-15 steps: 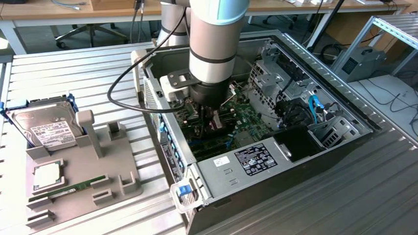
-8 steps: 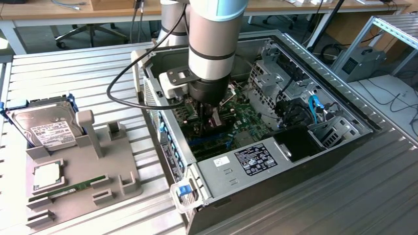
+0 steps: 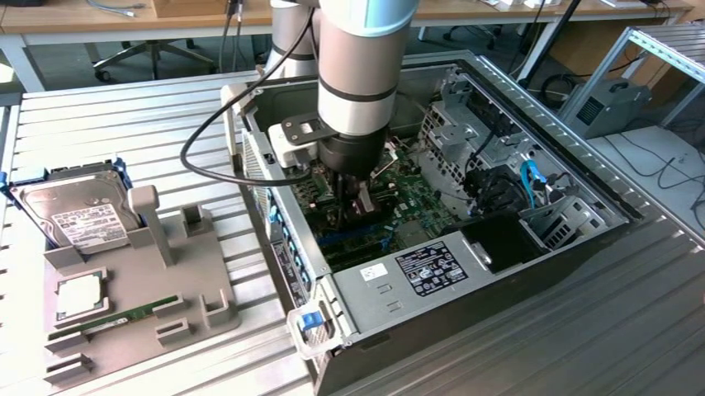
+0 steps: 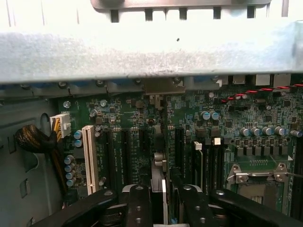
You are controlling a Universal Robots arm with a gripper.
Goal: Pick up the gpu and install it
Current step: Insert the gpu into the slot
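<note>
Reaching straight down into the computer case (image 3: 573,186), the hand (image 4: 159,198) grips the gpu (image 4: 160,177) edge-on over the motherboard (image 4: 137,142).

Green motherboard (image 4: 137,127), white slot (image 4: 88,158), silver case (image 3: 573,165) (blue clips (image 3: 533,183)), grey tray (image 3: 165,289)

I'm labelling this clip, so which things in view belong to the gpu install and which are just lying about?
In the job: the gpu, held edge-on in the hand; the motherboard slots below it; the open computer case.
Lying about: the hard drive, the RAM stick and the grey holder beside the case.
</note>
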